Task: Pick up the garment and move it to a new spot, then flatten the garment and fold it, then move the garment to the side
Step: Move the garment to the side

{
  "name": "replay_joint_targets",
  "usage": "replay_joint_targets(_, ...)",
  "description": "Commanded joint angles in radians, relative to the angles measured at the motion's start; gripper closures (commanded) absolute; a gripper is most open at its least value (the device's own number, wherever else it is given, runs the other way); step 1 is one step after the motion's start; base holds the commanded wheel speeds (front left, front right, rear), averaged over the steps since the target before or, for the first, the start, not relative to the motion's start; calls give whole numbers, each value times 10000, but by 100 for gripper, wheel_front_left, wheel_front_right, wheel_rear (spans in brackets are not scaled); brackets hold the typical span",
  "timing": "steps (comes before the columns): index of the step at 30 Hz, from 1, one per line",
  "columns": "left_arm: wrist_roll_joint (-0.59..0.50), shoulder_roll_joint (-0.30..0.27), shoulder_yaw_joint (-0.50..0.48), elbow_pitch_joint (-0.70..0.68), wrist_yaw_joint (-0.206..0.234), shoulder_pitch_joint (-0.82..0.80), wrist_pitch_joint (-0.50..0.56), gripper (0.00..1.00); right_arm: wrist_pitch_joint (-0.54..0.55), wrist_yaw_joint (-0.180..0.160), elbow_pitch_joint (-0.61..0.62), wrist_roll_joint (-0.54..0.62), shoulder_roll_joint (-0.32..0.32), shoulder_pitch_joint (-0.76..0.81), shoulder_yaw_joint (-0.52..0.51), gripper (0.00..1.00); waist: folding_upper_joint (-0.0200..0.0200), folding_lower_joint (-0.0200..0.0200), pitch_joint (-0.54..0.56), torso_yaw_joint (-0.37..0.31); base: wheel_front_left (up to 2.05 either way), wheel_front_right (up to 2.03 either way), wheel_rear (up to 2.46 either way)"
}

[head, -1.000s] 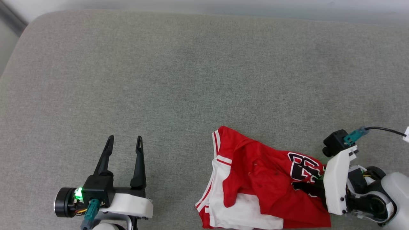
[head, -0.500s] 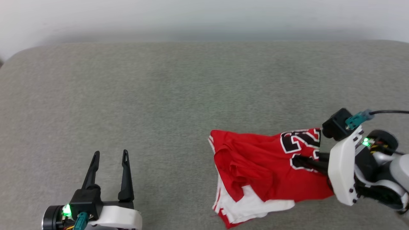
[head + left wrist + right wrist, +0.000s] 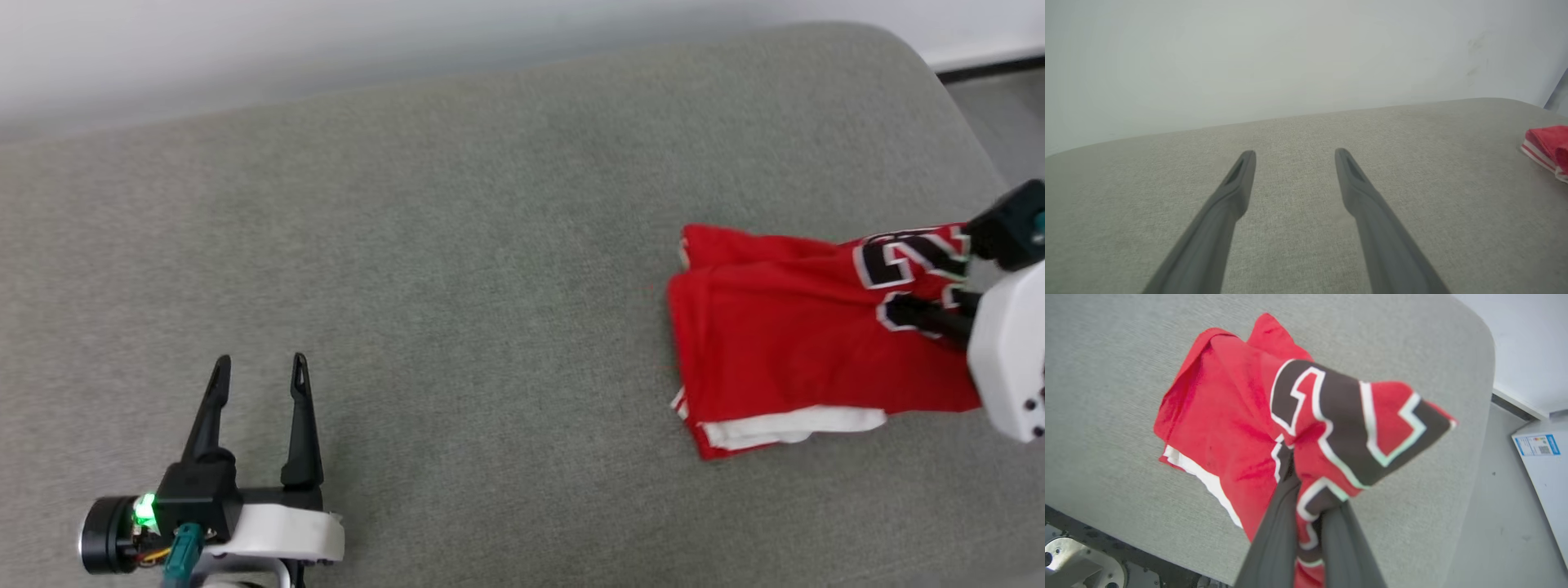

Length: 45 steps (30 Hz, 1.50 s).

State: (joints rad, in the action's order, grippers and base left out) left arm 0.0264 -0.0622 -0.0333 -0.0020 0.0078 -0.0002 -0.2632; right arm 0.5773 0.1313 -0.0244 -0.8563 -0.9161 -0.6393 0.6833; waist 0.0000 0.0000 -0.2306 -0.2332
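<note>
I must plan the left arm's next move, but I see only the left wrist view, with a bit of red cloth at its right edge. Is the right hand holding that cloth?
Observer: Yes. The right hand is shut on the red jersey, pinching it at the black number print.
Operator: Is the jersey lifted free?
Observer: Only partly. The pinched end is raised, while the other end appears to rest on the grey cushion.
Operator: Is it spread flat?
Observer: No. It is bunched in doubled layers, with a white strip showing along the near edge.
</note>
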Motion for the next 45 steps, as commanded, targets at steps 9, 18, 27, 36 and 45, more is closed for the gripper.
replay_joint_targets(9, -244, -456, -32, -520, -166, -797, -20, 0, -343, -13, -2453, 1149, -329, -960, -760, 100, 0, 0, -1758, -419, 0, 0, 0)
replay_joint_targets(18, -314, -653, 65, -972, -217, -1359, -20, 0, -556, -14, -5022, 2151, 306, -1713, -2196, 100, 0, 0, -2804, -137, 0, 0, 0)
replay_joint_targets(27, -305, -633, 173, -1118, -32, -1519, -20, 0, -1260, -14, -7042, 3814, 1265, -2168, -3455, 0, 0, 0, -3044, 179, 0, 0, 0)
replay_joint_targets(36, -118, -343, 250, -962, 283, -996, -20, 0, -3660, -14, -6742, 6105, 1965, -2549, -4278, 0, 0, 0, -1734, 333, 0, 0, 0)
replay_joint_targets(45, 4, -145, 344, -834, 471, -311, -20, 0, -6919, -14, -5458, 8099, 3649, -2223, -5438, 0, 0, 0, -451, 828, 0, 0, 0)
